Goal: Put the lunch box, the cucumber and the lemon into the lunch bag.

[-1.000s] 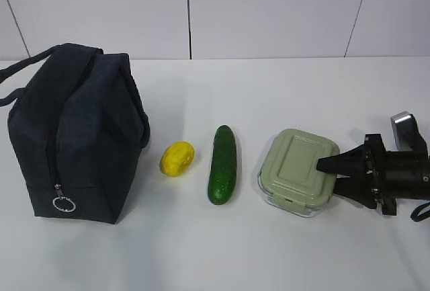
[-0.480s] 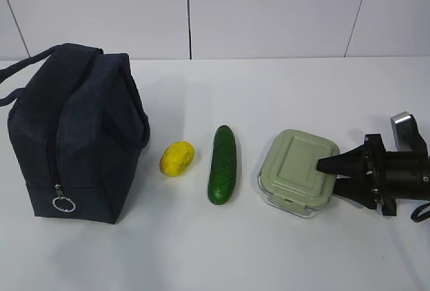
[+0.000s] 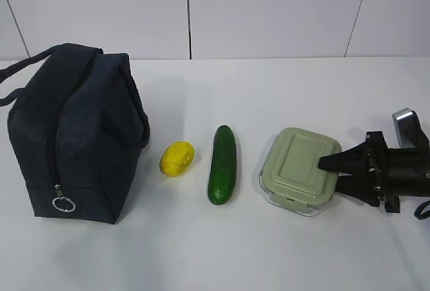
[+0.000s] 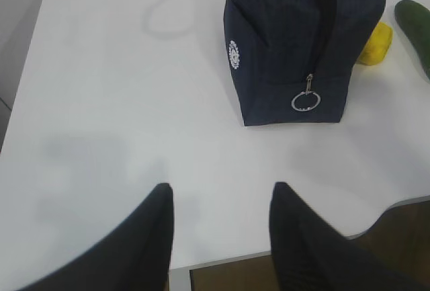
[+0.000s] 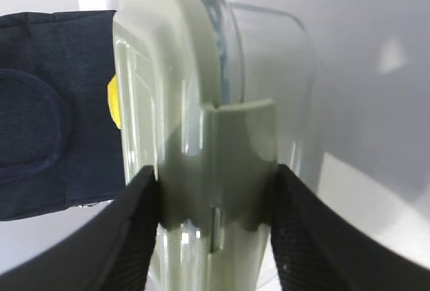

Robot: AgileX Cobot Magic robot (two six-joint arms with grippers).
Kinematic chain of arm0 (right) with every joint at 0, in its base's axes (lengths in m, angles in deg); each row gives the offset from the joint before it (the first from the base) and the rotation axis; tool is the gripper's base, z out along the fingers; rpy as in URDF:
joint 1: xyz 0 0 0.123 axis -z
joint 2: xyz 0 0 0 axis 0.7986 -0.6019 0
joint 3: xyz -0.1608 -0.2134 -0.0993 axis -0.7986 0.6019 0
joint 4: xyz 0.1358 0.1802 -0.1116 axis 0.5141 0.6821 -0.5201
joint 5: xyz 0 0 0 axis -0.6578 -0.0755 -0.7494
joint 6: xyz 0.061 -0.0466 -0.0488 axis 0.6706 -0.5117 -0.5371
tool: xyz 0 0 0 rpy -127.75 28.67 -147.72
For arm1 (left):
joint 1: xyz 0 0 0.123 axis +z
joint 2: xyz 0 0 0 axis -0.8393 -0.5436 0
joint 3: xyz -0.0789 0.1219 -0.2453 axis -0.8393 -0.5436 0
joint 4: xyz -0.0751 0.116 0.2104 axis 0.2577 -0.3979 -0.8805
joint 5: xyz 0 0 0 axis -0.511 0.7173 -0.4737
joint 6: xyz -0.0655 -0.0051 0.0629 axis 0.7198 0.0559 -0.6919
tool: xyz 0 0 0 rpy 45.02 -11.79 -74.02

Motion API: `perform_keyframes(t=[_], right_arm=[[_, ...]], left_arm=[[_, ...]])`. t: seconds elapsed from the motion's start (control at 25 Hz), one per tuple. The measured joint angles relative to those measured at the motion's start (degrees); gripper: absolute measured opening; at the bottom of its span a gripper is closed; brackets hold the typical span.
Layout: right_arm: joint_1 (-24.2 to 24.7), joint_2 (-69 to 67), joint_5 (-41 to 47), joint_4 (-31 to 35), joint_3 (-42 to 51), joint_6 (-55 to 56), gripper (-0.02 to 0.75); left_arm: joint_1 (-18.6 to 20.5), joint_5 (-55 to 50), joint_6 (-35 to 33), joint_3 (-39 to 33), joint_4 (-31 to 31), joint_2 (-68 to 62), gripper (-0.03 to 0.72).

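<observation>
Right wrist view gives me what exterior hides: my right hand (image 5: pixel 215 230) clamps the sage-lidded lunch box (image 5: pixel 201 103); left hand (image 4: pixel 222 237) gapes empty.

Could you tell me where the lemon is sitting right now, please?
In the exterior view the lemon lies on the white table, left of centre, between the lunch bag and the cucumber, touching neither.

Lemon (image 3: pixel 177 158), cucumber (image 3: pixel 222 164), lunch box (image 3: pixel 299 171) beside lunch bag (image 3: pixel 74 133)
</observation>
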Motion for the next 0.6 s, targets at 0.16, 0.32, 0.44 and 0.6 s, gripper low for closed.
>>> perform_keyframes(t=[0.16,0.32,0.44,0.6], right_arm=[[0.0,0.39,0.0,0.11,0.0,0.0,0.371],[0.0,0.39,0.0,0.23,0.0,0.1,0.36],[0.0,0.39,0.0,0.23,0.0,0.1,0.36],[0.0,0.41,0.0,0.31,0.0,0.36,0.359]], left_arm=[[0.0,0.0,0.0,0.0,0.0,0.0,0.321],[0.0,0.0,0.0,0.0,0.0,0.0,0.321],[0.0,0.0,0.0,0.0,0.1,0.0,0.321],[0.0,0.0,0.0,0.0,1.34,0.0,0.321]])
